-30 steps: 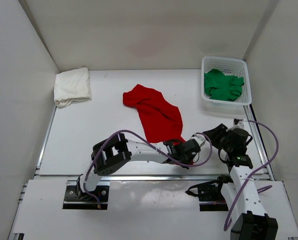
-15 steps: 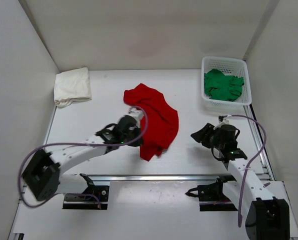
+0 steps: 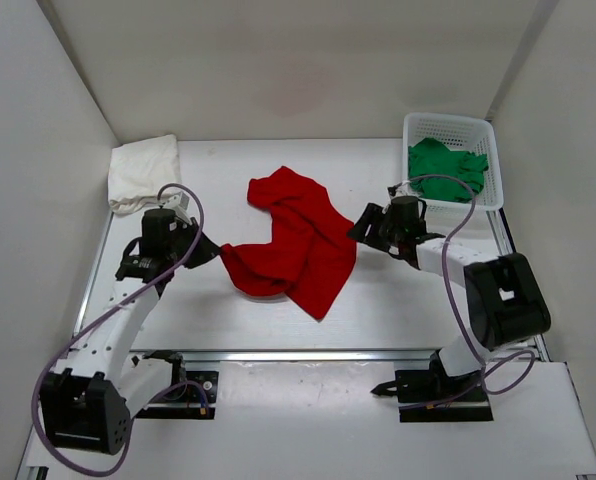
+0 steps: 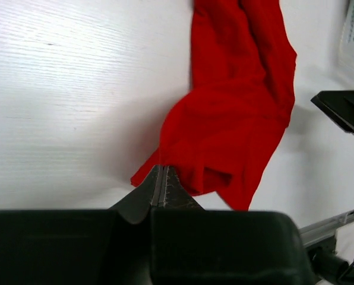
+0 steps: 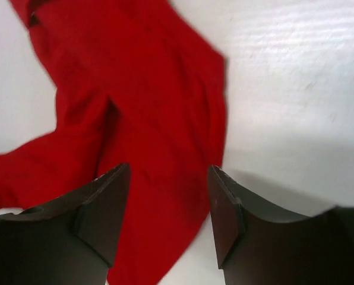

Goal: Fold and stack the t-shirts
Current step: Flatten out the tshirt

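The red t-shirt (image 3: 303,245) lies crumpled in the middle of the table. My left gripper (image 3: 214,252) is shut on its left corner, and the left wrist view shows the jaws (image 4: 163,170) pinched together on the red t-shirt (image 4: 236,113). My right gripper (image 3: 362,227) is open at the shirt's right edge. In the right wrist view its fingertips (image 5: 168,173) straddle the edge of the red cloth (image 5: 135,101) with nothing gripped. A white t-shirt (image 3: 144,172) lies folded at the back left. The green t-shirt (image 3: 444,168) is bunched in the basket.
The white mesh basket (image 3: 448,122) stands at the back right, just behind my right arm. White walls close in the table on the left, back and right. A metal rail (image 3: 308,353) runs along the near edge.
My left gripper has pulled the red shirt's corner from the right-centre across to the left. My right arm swung up and left to the shirt's right edge and opened wider.
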`<action>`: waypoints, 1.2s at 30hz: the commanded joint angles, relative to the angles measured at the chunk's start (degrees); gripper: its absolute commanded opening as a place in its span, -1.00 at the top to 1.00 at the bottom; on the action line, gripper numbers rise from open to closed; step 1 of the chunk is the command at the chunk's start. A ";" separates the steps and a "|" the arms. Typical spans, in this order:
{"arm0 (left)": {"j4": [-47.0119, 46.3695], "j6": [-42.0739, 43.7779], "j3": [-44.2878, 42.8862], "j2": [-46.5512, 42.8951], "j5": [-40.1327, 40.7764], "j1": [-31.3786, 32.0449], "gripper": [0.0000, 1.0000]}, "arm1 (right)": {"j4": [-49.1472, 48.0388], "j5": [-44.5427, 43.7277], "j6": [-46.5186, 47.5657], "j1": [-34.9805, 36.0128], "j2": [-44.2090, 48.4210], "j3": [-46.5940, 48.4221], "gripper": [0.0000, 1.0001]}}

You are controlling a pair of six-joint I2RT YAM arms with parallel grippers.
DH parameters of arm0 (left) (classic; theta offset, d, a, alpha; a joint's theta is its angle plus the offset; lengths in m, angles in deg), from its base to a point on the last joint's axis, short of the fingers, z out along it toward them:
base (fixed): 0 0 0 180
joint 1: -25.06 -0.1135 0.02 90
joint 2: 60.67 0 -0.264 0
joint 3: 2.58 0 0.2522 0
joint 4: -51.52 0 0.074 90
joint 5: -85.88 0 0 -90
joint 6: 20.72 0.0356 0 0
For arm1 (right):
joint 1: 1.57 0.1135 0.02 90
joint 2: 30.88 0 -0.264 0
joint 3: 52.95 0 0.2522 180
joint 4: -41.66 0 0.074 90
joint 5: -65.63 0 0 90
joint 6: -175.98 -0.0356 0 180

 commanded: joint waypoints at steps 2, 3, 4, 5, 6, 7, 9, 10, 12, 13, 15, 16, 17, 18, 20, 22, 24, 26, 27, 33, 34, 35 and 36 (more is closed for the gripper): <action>-3.65 -2.75 -2.19 2.96 -7.65 -5.78 1.00 | 1.42 -7.57 2.52 0.88 -4.42 4.93 -0.08; -5.24 -4.50 -1.75 3.75 -7.92 -5.44 1.00 | 1.78 -7.14 2.53 0.71 -6.34 5.63 -0.06; -6.13 -5.82 -1.49 4.37 -8.53 -5.35 1.00 | 1.87 -5.83 2.18 0.53 -7.15 6.59 -0.07; -7.87 -7.14 -0.88 4.90 -9.50 -5.17 1.00 | 3.00 -4.60 2.09 0.44 -9.24 7.21 -0.06; -10.15 -8.02 -0.87 5.34 -9.68 -4.48 1.00 | 3.36 -4.41 2.44 0.70 -11.09 8.44 -0.06; -11.31 -8.90 -0.96 5.34 -8.12 -3.86 1.00 | 3.72 -4.06 2.35 0.71 -11.98 10.02 -0.05; -11.50 -9.26 -3.06 6.22 -6.44 -1.50 1.00 | 2.41 0.92 2.26 0.71 -14.53 11.43 0.01; -12.19 -9.43 -4.29 6.65 -4.52 -0.79 1.00 | 2.05 2.34 2.09 0.53 -15.41 12.13 0.16; -13.16 -10.13 -6.31 8.23 -4.32 -0.95 1.00 | 1.52 5.24 1.74 0.54 -15.50 13.37 0.72; -14.99 -11.62 -6.84 9.20 -6.76 -1.82 1.00 | 0.83 6.04 2.00 0.53 -14.72 14.24 0.90; -16.85 -14.17 -8.51 10.35 -11.07 -4.19 1.00 | 1.34 6.06 1.82 0.09 -11.47 14.17 0.99; -17.38 -14.44 -10.08 10.96 -11.96 -5.86 1.00 | 1.96 5.44 2.26 0.00 -7.11 13.99 1.00; -17.38 -14.88 -10.88 11.49 -12.75 -6.40 1.00 | 2.48 4.74 3.13 0.18 -5.15 13.73 1.00; -17.30 -14.97 -12.89 11.49 -13.72 -7.97 1.00 | 4.66 3.86 4.45 0.18 -0.70 14.42 1.00; -17.74 -15.58 -16.93 10.62 -14.61 -11.04 1.00 | 9.24 2.36 6.21 0.35 7.22 16.35 1.00; -16.43 -15.24 -20.36 10.52 -14.87 -12.02 1.00 | 14.59 0.70 8.32 1.06 12.33 19.50 1.00; -16.59 -16.46 -22.75 9.83 -15.74 -12.64 1.00 | 18.46 -0.80 9.38 1.76 16.39 23.10 1.00; -17.48 -17.08 -25.38 8.60 -15.48 -13.95 1.00 | 22.69 0.15 10.34 2.20 19.81 27.67 1.00; -17.82 -17.26 -26.18 8.33 -15.66 -15.09 1.00 | 25.49 1.90 10.52 1.77 19.83 31.53 1.00; -10.72 -15.34 -37.95 7.54 -13.39 -20.38 1.00 | 37.99 2.80 12.80 5.44 21.24 52.71 1.00; -9.66 -14.45 -39.61 7.36 -12.16 -19.94 1.00 | 39.56 2.97 12.55 5.63 20.97 55.88 1.00; -8.95 -14.01 -40.50 7.19 -11.88 -19.16 1.00 | 40.88 3.41 12.81 5.28 20.80 56.95 1.00; -7.29 -12.53 -41.12 6.84 -9.97 -18.97 1.00 | 40.64 4.63 12.46 3.71 20.53 57.66 0.99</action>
